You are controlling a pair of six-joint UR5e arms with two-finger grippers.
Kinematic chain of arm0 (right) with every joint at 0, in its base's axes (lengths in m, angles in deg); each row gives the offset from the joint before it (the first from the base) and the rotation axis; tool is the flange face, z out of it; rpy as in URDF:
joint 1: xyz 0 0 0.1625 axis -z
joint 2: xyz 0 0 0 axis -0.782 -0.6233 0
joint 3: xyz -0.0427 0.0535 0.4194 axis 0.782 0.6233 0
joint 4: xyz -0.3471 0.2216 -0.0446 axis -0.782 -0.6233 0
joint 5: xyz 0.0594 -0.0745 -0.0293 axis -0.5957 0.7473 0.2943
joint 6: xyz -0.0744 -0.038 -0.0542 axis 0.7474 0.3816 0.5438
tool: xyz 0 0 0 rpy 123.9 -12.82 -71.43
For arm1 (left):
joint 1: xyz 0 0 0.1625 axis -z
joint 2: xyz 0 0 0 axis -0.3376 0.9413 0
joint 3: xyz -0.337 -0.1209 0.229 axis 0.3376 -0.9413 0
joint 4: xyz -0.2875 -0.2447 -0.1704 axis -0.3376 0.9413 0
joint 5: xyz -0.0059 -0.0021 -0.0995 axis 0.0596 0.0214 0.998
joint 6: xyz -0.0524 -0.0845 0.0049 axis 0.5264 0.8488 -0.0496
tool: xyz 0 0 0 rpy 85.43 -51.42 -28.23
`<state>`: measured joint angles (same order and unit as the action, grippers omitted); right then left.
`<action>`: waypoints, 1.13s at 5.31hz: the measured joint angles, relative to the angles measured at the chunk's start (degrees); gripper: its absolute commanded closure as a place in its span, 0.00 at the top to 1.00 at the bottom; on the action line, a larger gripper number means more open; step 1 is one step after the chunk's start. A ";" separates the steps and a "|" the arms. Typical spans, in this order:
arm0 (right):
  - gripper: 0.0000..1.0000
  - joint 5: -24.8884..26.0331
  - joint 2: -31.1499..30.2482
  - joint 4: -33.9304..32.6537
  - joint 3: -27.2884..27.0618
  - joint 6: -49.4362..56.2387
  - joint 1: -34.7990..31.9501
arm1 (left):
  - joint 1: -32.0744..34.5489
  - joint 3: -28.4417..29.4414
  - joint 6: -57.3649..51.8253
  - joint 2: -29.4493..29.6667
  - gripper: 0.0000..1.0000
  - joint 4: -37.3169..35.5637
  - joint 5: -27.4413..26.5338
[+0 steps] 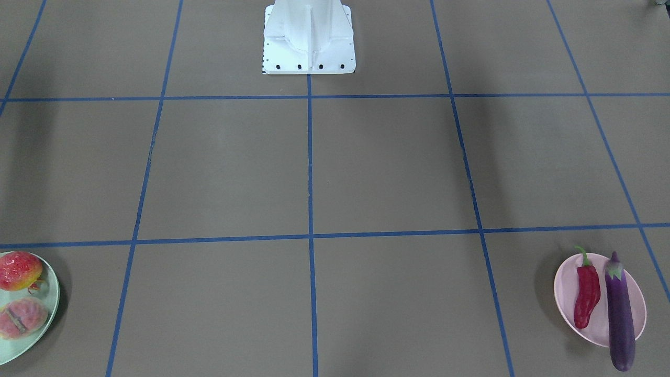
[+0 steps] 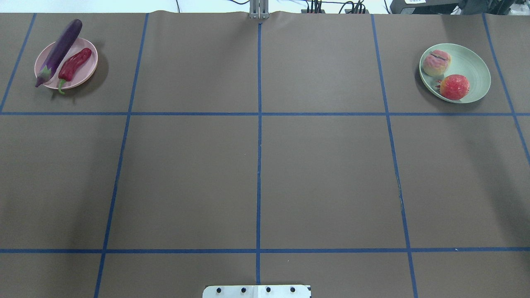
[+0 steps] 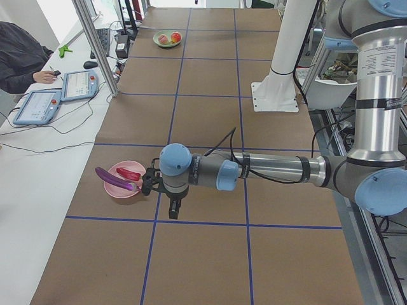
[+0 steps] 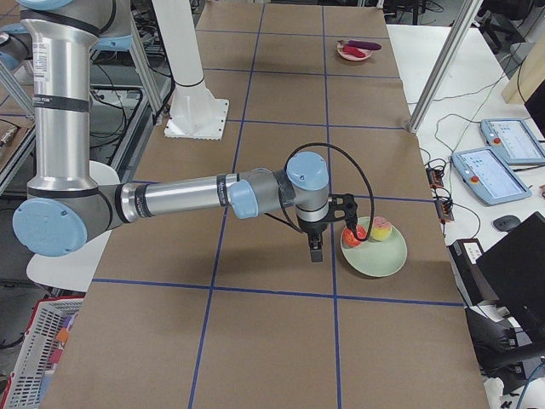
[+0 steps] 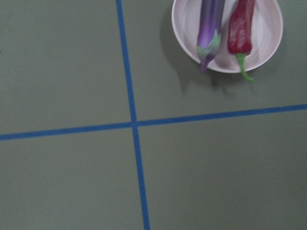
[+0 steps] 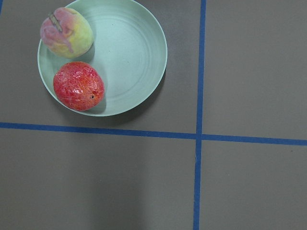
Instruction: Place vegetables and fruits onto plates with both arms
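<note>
The purple eggplant [image 2: 58, 51] and the red chili pepper [image 2: 74, 64] lie side by side on the pink plate [image 2: 89, 70] at the table's far left; the eggplant overhangs the rim. The left wrist view shows them too: eggplant [image 5: 211, 24], chili [image 5: 241, 28]. The peach [image 2: 437, 63] and the pomegranate [image 2: 454, 87] sit on the mint green plate [image 2: 472, 62] at the far right, also in the right wrist view [image 6: 129, 52]. My left gripper [image 3: 172, 213] hangs beside the pink plate and my right gripper [image 4: 315, 253] beside the green plate. I cannot tell whether either is open or shut.
The white base pedestal [image 1: 309, 36] stands at the robot's side of the table. Blue tape lines grid the brown surface. Aluminium posts [image 3: 95, 44], control tablets [image 4: 494, 170] and a seated person [image 3: 19, 57] are along the far side.
</note>
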<state>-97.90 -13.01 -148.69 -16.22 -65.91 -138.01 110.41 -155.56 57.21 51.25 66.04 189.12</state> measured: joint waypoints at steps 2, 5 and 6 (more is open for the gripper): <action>1.00 -0.24 -0.24 0.09 -0.05 0.00 0.00 | 0.11 -0.98 2.01 -1.10 1.00 -0.35 -3.14; 1.00 -0.29 -0.64 0.41 -0.09 0.14 0.00 | 0.23 -2.29 1.81 -1.88 1.00 0.27 0.38; 1.00 -0.34 -0.75 0.43 -0.13 0.14 0.00 | 0.27 -2.90 1.73 -1.89 1.00 0.29 0.58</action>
<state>-98.24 -13.76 -148.27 -16.35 -65.77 -138.01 110.69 -158.46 58.93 49.36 66.33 189.70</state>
